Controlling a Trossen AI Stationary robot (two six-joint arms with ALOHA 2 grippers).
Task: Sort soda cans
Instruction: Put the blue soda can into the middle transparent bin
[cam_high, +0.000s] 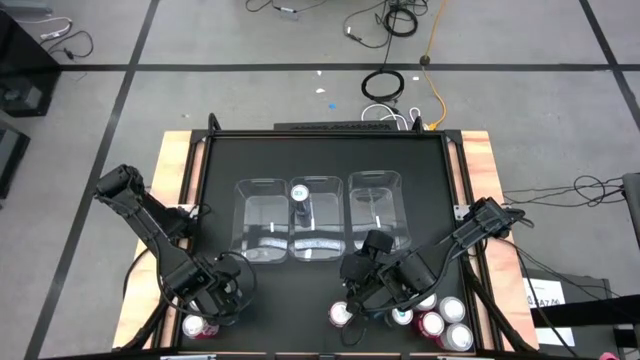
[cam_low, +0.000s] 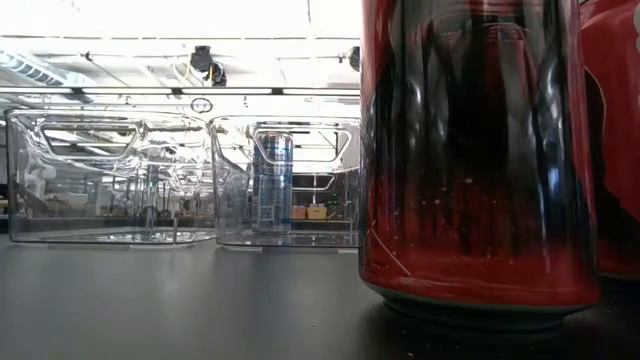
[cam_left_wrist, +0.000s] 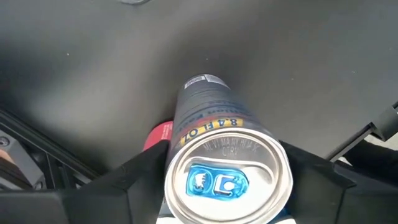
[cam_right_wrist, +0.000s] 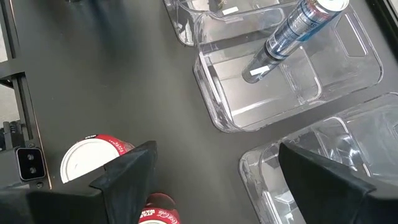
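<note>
Closest to the front edge, the left gripper (cam_high: 213, 303) sits low over the mat with a slim blue-tabbed can (cam_left_wrist: 227, 174) standing between its fingers (cam_left_wrist: 134, 177). From the left wrist view the dark pads flank the can's silver top on both sides, but I cannot tell whether they are clamped on it or only bracketing it. A red can (cam_left_wrist: 158, 137) lies or stands just behind it, nearly touching. If the fingers are not square on that narrow body, I think the can could tip or twist as it is lifted, and it might knock the red one beside it.

A little further along the front edge, the right gripper (cam_high: 372, 285) hangs with its fingers apart and nothing between them, above a cluster of red cans (cam_high: 437, 322) and a white-topped can (cam_right_wrist: 87, 159). They crowd together near the corner, so a descent there risks a finger landing on a neighbour's rim and toppling it. One big red can (cam_low: 470, 150) stands right at the table's edge, filling the low view.

Further back, three clear bins (cam_high: 375, 210) stand side by side across the middle of the black table (cam_high: 220, 165). Only the middle one holds anything: a single tall slim can (cam_high: 300, 193), upright near its back wall. The bins are light and close together, so a can released against a wall could shove a bin or bounce out.
</note>
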